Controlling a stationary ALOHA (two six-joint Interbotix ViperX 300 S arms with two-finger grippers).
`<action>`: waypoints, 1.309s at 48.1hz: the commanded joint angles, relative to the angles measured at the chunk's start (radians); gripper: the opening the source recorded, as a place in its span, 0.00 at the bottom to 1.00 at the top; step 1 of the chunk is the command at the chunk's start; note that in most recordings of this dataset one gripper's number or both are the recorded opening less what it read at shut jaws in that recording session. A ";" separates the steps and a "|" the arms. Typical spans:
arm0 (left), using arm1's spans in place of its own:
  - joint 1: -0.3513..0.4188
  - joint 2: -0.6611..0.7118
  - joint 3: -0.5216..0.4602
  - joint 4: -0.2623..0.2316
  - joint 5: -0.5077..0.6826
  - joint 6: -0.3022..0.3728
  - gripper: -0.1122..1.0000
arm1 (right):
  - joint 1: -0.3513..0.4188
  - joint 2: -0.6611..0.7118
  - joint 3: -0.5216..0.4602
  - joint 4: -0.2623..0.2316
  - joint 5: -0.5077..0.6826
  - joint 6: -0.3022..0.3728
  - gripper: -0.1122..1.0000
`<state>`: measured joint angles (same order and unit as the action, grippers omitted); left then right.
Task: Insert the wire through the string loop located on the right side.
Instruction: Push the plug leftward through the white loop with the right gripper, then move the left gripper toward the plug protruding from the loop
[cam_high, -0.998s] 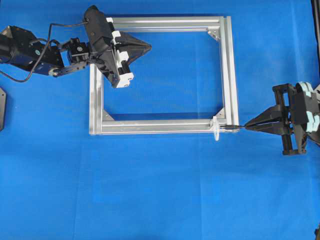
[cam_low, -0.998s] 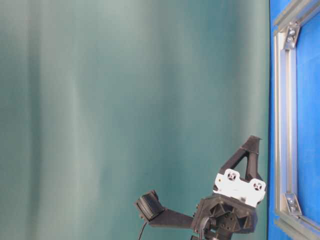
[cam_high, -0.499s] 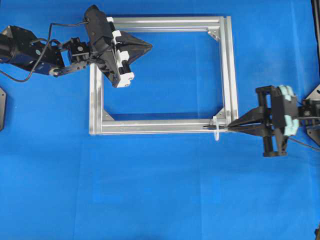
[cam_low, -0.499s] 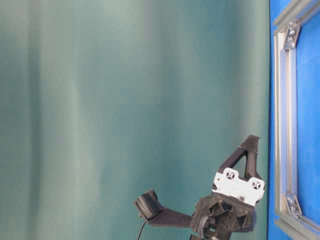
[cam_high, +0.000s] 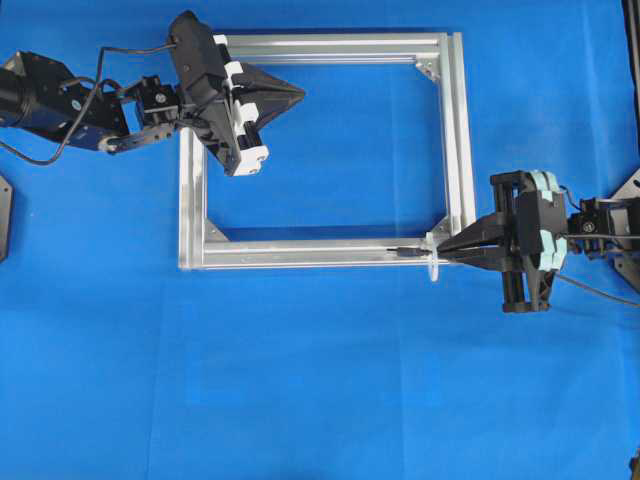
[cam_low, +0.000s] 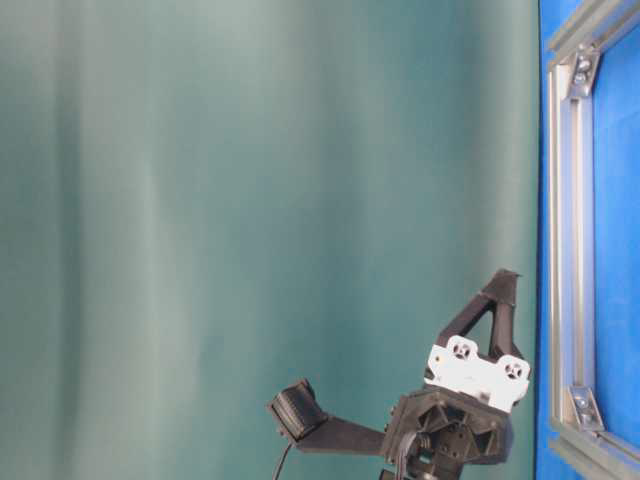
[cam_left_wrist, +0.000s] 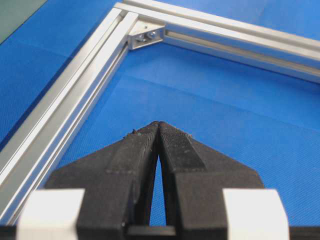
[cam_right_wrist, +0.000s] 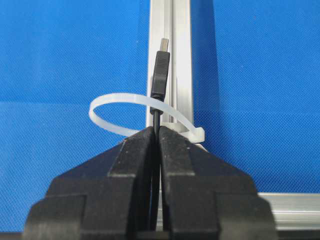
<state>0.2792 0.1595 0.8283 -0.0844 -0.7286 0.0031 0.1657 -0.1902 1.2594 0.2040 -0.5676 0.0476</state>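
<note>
The white string loop (cam_high: 432, 258) stands on the silver frame's (cam_high: 300, 255) near bar at its right corner. My right gripper (cam_high: 445, 247) is shut on the black wire (cam_high: 408, 252), fingertips right up against the loop. In the right wrist view the wire's plug (cam_right_wrist: 160, 75) sticks out past the string loop (cam_right_wrist: 115, 102) and lies over the frame bar (cam_right_wrist: 181, 45), with the right gripper (cam_right_wrist: 156, 129) pinching the thin cable just behind it. My left gripper (cam_high: 298, 94) hovers shut and empty over the frame's far-left corner, also seen as the left gripper (cam_left_wrist: 159, 123) (cam_low: 508, 280).
The frame lies flat on a blue cloth (cam_high: 330, 380). Corner brackets (cam_left_wrist: 145, 36) sit inside the frame's corners. The frame's left bar (cam_left_wrist: 75, 95) runs beside the left gripper. A black object (cam_high: 3, 215) sits at the table's left edge.
My right gripper has moved left along the near bar with the wire, and the plug has passed from right of the loop to left of it. The left arm has stayed still.
</note>
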 joint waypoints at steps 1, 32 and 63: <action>-0.014 -0.032 -0.018 0.003 -0.009 -0.002 0.10 | -0.003 -0.006 -0.012 -0.002 -0.009 -0.002 0.07; -0.373 -0.032 -0.018 0.003 -0.003 -0.020 0.10 | -0.003 -0.005 -0.012 -0.002 -0.006 -0.002 0.07; -0.380 0.038 -0.207 0.003 0.130 -0.020 0.10 | -0.003 -0.005 -0.015 -0.002 -0.005 -0.002 0.07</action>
<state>-0.1074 0.1979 0.6842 -0.0828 -0.6259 -0.0184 0.1657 -0.1902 1.2594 0.2025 -0.5660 0.0476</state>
